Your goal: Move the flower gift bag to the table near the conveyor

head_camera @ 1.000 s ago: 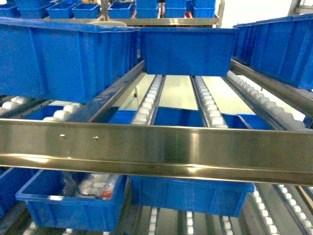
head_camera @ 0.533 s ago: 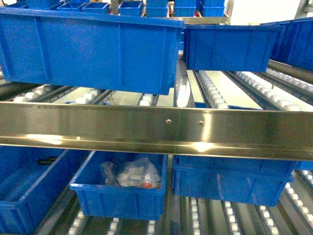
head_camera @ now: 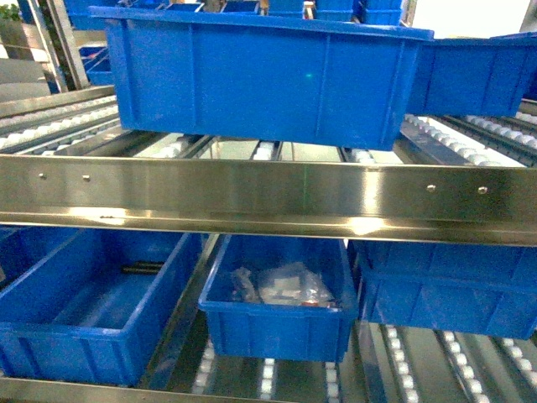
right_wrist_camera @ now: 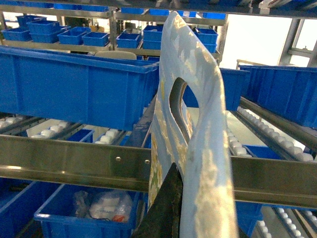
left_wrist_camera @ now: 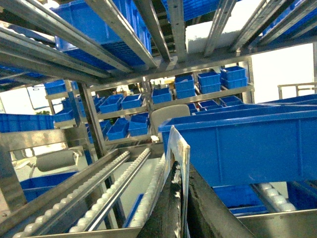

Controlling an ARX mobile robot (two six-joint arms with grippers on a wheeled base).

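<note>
The flower gift bag [right_wrist_camera: 198, 124] is pale blue with faded floral print and a cut-out handle, and it stands upright close to the right wrist camera. My right gripper [right_wrist_camera: 190, 213] is shut on its lower part; one dark finger [right_wrist_camera: 168, 208] shows and the other is hidden behind the bag. In the left wrist view a thin edge of the bag [left_wrist_camera: 181, 148] is pinched between the dark fingers of my left gripper [left_wrist_camera: 182, 208]. The conveyor [head_camera: 268, 197] fills the head view with steel rails and white rollers [head_camera: 470, 151]. Neither the bag nor the grippers show there. The table is out of view.
A large blue bin [head_camera: 260, 75] sits on the upper roller level just behind the steel rail. Below, a smaller blue bin [head_camera: 281, 290] holds plastic-wrapped items, with more bins on either side. Roller tracks [left_wrist_camera: 99, 198] run left of the bag. Distant shelves hold several blue bins [left_wrist_camera: 188, 87].
The whole rack has slid to the right in the head view: the large bin and the lower bin with the packets moved from the left towards the middle.
</note>
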